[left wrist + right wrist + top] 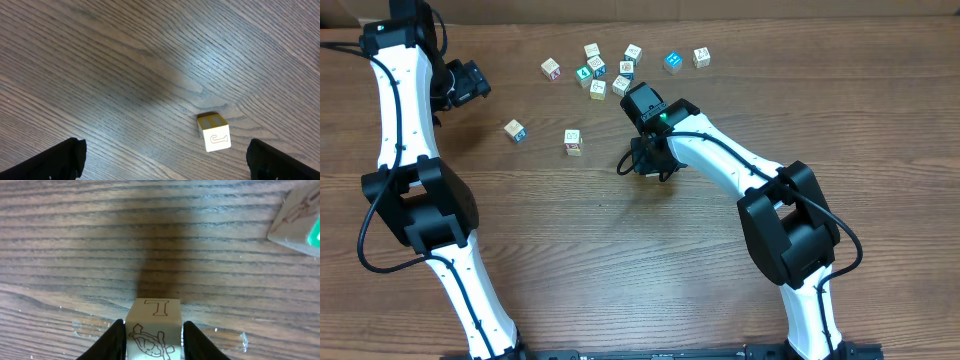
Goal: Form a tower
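Observation:
My right gripper (152,332) is part open around a pale wooden cube (154,315) that bears a letter T and a turtle drawing. The cube still rests on the table. From overhead the right gripper (645,158) sits mid-table and hides this cube. My left gripper (165,157) is wide open with nothing between its fingers. A cube with a yellow face and a J (215,132) lies on the wood just ahead of it, toward the right finger. In the overhead view the left gripper (478,85) hangs at the far left. A stack of two cubes shows in the overhead view.
Several loose cubes (597,68) lie scattered along the back of the table. One single cube and a stack of two stand between the arms. Another cube (300,220) with a green face sits at the upper right of the right wrist view.

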Motion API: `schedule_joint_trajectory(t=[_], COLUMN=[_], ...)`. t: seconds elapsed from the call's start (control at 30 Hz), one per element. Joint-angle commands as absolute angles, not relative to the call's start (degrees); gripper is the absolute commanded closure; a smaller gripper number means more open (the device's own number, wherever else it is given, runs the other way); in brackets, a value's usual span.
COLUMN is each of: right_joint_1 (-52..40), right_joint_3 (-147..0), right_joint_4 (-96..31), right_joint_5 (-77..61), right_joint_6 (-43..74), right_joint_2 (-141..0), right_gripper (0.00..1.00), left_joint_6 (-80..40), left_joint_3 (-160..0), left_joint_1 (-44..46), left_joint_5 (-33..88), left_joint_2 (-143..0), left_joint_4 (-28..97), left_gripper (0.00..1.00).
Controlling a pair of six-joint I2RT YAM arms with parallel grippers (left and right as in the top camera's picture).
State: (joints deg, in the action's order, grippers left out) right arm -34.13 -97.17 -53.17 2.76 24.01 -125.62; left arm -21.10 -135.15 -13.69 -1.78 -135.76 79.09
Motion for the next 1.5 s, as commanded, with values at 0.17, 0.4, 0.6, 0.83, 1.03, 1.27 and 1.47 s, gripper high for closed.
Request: schedule_joint_trajectory(t=[0.17, 0.4, 0.6, 0.83, 1.03, 1.27, 1.47], right_joint_1=[-34.11, -34.11, -34.11, -34.11, -34.11, -34.11, -34.5], right_joint_3=[-96.68, -96.68, -96.68, -96.73, -98.76, -110.0, -125.14], right_joint_4=[-52.97, -52.93, -52.97, -53.06, -53.95, -62.19, -66.32], right_joint_5=[2.44, 2.44, 2.44, 2.44, 2.42, 2.44, 0.93], right_joint_6=[24.03, 24.05, 24.03, 24.03, 24.03, 24.03, 24.23], right_joint_2=[-124.14, -124.11, -124.11, -124.09, -124.07, -124.07, -124.07], right_gripper=[0.66, 0.75, 0.74, 0.87, 0.92, 0.91, 0.93], left_joint_6=[-22.33, -22.33, -22.33, -22.33, -22.33, -22.33, -22.33], left_joint_3=[-136.18, -136.18, -136.16, -136.18, -136.18, -136.18, -136.18], left_joint_1=[-13.69, -13.69, -13.69, -13.69, -13.69, -13.69, -13.69], left_joint_5=[-1.91, -1.91, -1.91, -1.91, -1.91, -1.91, -1.91], left_joint_2=[-134.67, -134.67, -134.67, -134.67, -134.67, -134.67, -134.67], left_joint_4=[79.02, 79.02, 79.05, 79.02, 79.02, 79.02, 79.02], left_gripper=[0.01, 0.0, 0.0, 0.01, 0.0, 0.0, 0.0])
